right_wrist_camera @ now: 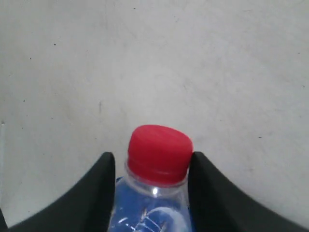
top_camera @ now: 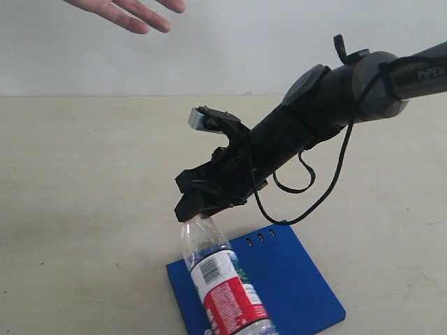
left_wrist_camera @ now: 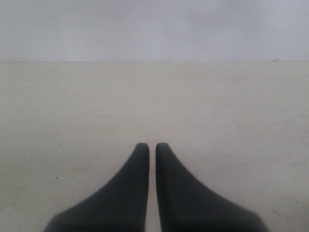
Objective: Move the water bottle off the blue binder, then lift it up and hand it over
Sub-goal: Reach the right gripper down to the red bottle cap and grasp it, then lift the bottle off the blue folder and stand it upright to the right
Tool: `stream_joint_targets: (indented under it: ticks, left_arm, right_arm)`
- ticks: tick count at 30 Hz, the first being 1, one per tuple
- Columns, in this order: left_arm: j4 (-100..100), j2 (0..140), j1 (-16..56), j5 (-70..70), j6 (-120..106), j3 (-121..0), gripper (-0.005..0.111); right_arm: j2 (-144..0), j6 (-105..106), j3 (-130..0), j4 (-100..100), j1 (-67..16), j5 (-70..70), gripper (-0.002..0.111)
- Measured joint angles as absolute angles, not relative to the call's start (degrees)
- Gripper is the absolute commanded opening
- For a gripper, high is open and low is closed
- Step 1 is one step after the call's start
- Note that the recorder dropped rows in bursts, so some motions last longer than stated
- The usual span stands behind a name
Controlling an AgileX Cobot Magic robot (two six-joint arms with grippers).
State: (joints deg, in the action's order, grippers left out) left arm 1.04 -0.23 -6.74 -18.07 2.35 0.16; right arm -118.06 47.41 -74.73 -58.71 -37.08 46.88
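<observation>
One grip to describe, beginning nearest the exterior camera: shows the water bottle point(top_camera: 223, 286) at the lower edge, tilted, with its base cut off by the frame, so cannot tell if resting on the blue binder point(top_camera: 293, 279) or lifted a little clear of it. Overlaps the left part of the binder in this view, and lets blue show through its clear shoulder in the right wrist view, so probably over the binder and not yet moved off. Just above, finds the right gripper point(right_wrist_camera: 152, 157) closed narrow on the neck, one finger at each side, right under the red cap point(right_wrist_camera: 159, 150). Seems a good place to hold: stiff and ridged, with the wider cap above the fingers to stop a slide downward. Lower down, only thin plastic, likely to dent under a squeeze, and a smooth label. Looks light, with little water to see, though hard to be sure. Held by the top alone, may swing, so better to carry slowly. Further back, only the bare beige table point(top_camera: 84, 174). Shows the left gripper point(left_wrist_camera: 152, 145) only in its own wrist view, drawn almost together, holding nothing. Farthest, at the upper edge, an open human hand point(top_camera: 129, 10) stretched out, well apart from the bottle, probably waiting to receive it.
</observation>
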Motion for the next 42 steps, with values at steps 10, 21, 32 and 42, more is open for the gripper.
stream_joint_targets:
  ticks: [10, 21, 32, 42]
  left_arm:
    - [1.04, -0.23, -6.74, -18.07, 2.35, 0.16, 0.005]
    - [1.04, -0.23, -6.74, -18.07, 2.35, 0.16, 0.005]
    - [1.04, -0.23, -6.74, -18.07, 2.35, 0.16, 0.005]
    - [1.04, -0.23, -6.74, -18.07, 2.35, 0.16, 0.005]
  right_arm:
    - [-116.59, 40.84, -74.73, -52.38, -36.53, 45.01, 0.029]
    - [-108.49, 26.26, -74.87, -31.89, -24.24, 42.65, 0.029]
    - [-106.24, 25.88, -74.76, -25.56, -13.61, 37.39, 0.002]
    - [-99.05, 35.28, -74.68, -24.80, -6.81, 25.06, 0.003]
